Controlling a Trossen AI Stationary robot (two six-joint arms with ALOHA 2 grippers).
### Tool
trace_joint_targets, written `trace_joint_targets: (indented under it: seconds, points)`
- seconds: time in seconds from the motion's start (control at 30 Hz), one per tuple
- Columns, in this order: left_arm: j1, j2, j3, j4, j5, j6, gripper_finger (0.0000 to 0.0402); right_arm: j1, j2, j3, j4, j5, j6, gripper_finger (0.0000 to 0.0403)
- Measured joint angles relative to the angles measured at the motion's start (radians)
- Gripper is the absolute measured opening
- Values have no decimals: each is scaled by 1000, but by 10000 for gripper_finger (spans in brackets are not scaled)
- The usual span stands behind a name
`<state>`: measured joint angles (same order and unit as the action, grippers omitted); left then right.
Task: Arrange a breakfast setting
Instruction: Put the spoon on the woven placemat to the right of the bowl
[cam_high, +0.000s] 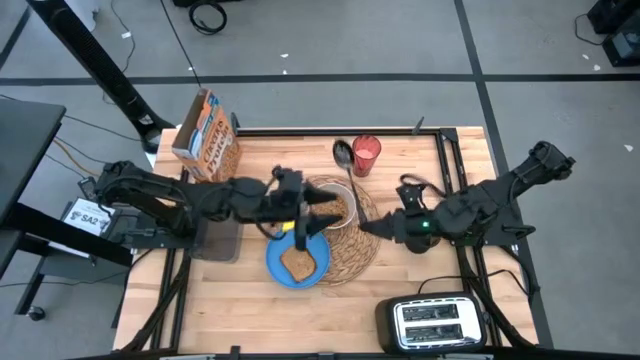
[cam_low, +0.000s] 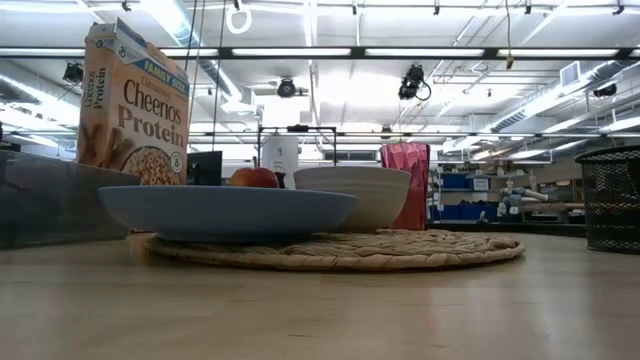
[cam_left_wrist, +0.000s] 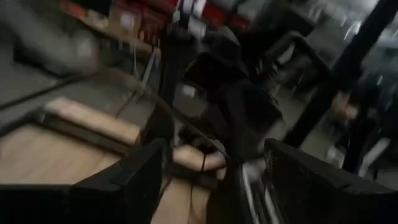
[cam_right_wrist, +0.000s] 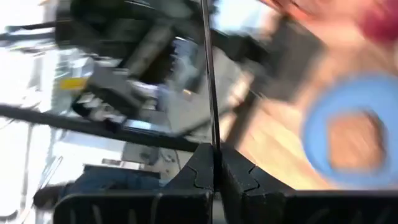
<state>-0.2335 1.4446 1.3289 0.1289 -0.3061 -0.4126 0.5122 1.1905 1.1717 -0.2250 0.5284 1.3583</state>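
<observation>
High view gives you the round woven straw placemat (cam_high: 345, 240) mid-table, with the small white bowl (cam_high: 337, 203) on it and the blue plate (cam_high: 297, 260) overlapping its near-left edge, toast slice (cam_high: 298, 263) on top. Your left gripper (cam_high: 322, 222) hovers over the bowl and plate, fingers spread apart. Your right gripper (cam_right_wrist: 214, 171) sits at the placemat's right edge, clenched on a thin spoon (cam_right_wrist: 208, 74) handle. Translucent red cup (cam_high: 366, 155) and orange Cheerios box (cam_high: 206, 135) stand behind.

Blue plate (cam_low: 228, 211) on straw placemat (cam_low: 400, 250)
</observation>
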Motion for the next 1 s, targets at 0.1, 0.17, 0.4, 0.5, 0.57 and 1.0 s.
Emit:
trace_joint_targets:
  seconds: [0.1,0.17,0.4,0.5,0.57,1.0]
  points:
    - [-32,-38,1,-183,-11,-14,280,39,4,-1,-195,9,241,10]
    - [-59,-57,1,-298,-29,-22,281,58,12,-14,-300,17,405,10]
    - [-168,-132,1,-453,-146,31,281,42,79,-60,-561,-11,712,10]
    - [-200,-158,0,-457,-161,56,281,15,126,-60,-585,-45,767,10]
    - [-217,-178,0,-457,-166,65,281,-9,160,-59,-583,-94,770,10]
    - [-322,-273,0,-603,-191,59,282,-120,381,-59,-557,-303,770,10]
